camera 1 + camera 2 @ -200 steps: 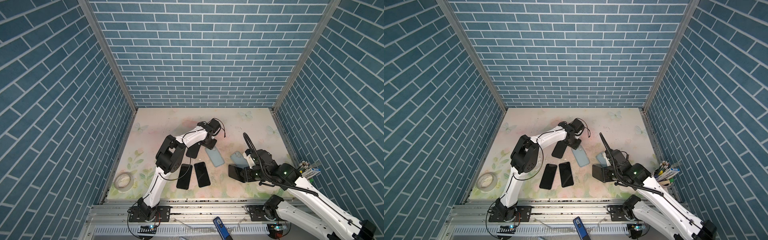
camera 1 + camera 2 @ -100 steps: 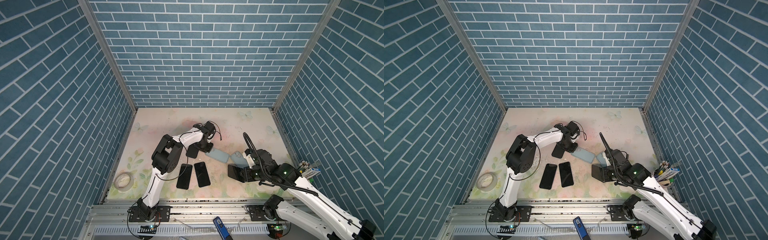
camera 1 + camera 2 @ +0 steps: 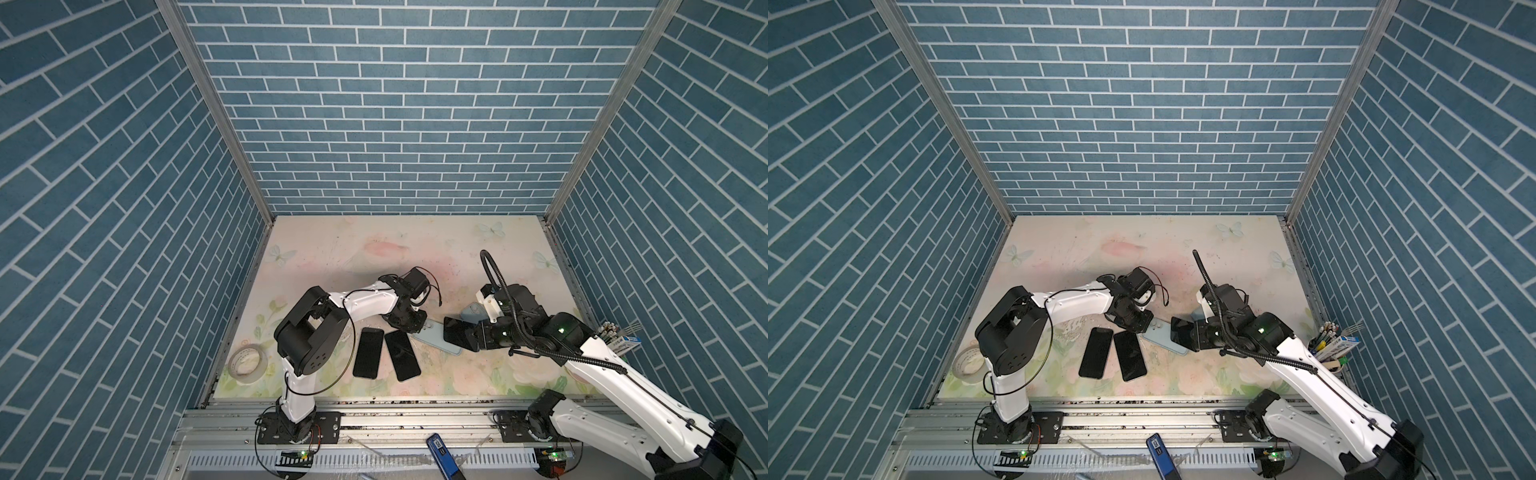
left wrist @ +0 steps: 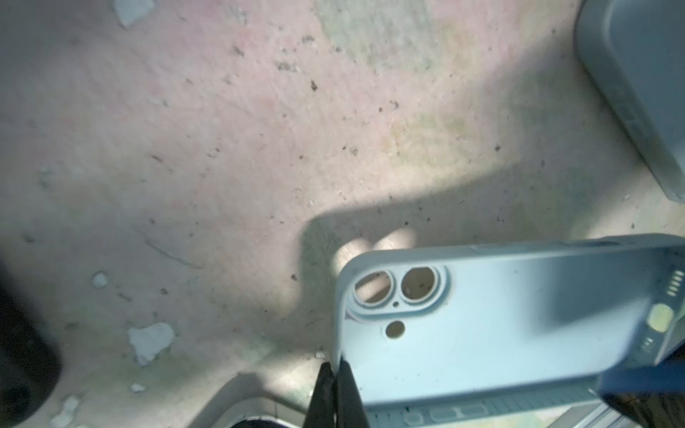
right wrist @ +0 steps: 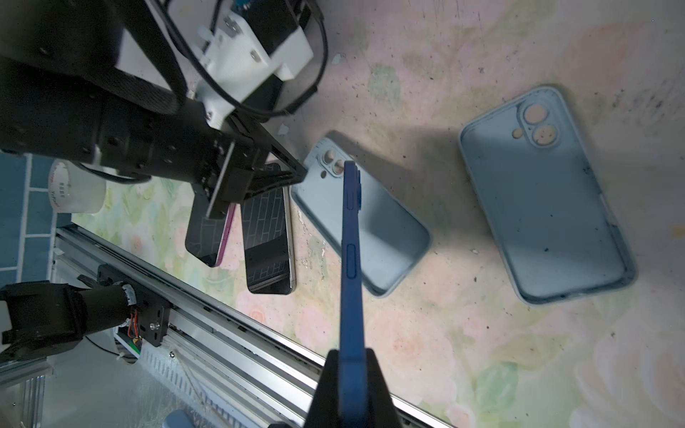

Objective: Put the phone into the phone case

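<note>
Phone (image 5: pixel 350 259) over case (image 5: pixel 389 229); spare case (image 5: pixel 545 222), dark phones (image 5: pixel 268 241) beside.

Lab-style robot test cell: printed blue-brick panels (image 3: pixel 395 104) walling in floral tabletop (image 3: pixel 374 241), aluminium mounting rail (image 3: pixel 415 420) along lower edge of frame.

Tape roll (image 3: pixel 248 376) flat at eight o'clock on floral mat (image 3: pixel 374 249). Cup of pens (image 3: pixel 1329 351) at four o'clock. Blue gadget (image 3: pixel 442 455) at six, on front rail.
</note>
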`<control>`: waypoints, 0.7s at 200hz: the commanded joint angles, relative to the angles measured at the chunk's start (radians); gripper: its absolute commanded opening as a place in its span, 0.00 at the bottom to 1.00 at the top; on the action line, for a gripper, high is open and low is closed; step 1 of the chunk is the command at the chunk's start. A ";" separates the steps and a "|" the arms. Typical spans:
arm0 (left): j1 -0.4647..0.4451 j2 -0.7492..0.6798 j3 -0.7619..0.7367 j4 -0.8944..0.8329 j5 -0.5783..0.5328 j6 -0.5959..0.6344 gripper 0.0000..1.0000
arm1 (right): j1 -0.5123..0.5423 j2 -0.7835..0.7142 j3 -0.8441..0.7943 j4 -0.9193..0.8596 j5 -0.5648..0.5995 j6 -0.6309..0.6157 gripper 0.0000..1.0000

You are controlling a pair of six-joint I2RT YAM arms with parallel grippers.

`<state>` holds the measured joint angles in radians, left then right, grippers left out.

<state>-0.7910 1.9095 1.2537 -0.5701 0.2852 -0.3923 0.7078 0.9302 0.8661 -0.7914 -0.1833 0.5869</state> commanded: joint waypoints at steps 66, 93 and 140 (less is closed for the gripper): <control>-0.024 -0.148 -0.195 0.297 0.079 -0.135 0.59 | -0.047 0.028 -0.069 0.183 -0.163 0.137 0.00; 0.035 -0.241 -0.355 0.527 0.173 -0.186 0.60 | -0.074 0.041 -0.112 0.224 -0.215 0.172 0.00; 0.130 -0.304 -0.583 0.915 0.294 -0.320 0.57 | -0.131 0.030 -0.233 0.414 -0.324 0.289 0.00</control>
<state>-0.6701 1.6192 0.7147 0.1223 0.5041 -0.6491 0.6056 0.9771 0.6792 -0.5385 -0.4137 0.7738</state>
